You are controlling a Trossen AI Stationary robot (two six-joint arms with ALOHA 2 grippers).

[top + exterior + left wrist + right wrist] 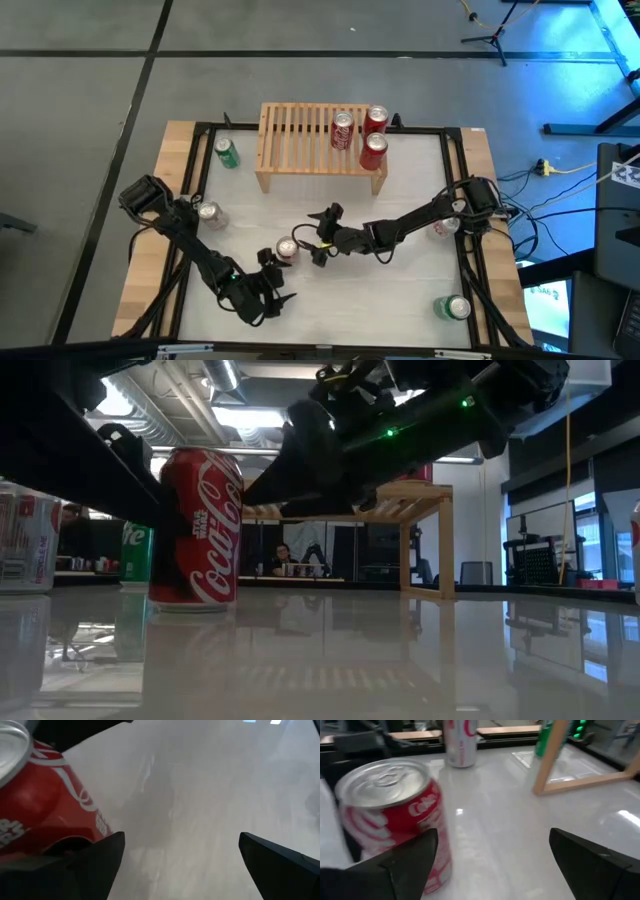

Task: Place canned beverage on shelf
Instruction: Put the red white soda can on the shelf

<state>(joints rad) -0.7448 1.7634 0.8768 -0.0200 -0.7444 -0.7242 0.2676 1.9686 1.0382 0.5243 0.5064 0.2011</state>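
Note:
A red cola can (pixel 287 250) stands upright on the white table, mid-table; it also shows in the low view (pixel 197 530). My right gripper (pixel 322 237) is open just to the can's right. In its wrist view the can (pixel 395 815) stands off to one side of the gap (pixel 492 837), close by one finger. My left gripper (pixel 275 278) is open on the can's near side, with the can (pixel 45 795) beside one finger and outside the gap (pixel 180 842). The light-wood shelf (pixel 300 140) stands at the table's far edge with three red cans (pixel 362 135) on its right part.
A green can (pixel 228 153) stands left of the shelf and a silver can (pixel 210 213) sits by the left arm. Another silver can (pixel 445 227) is under the right arm, and a green can (pixel 455 307) stands at the near right. The shelf's left slats are bare.

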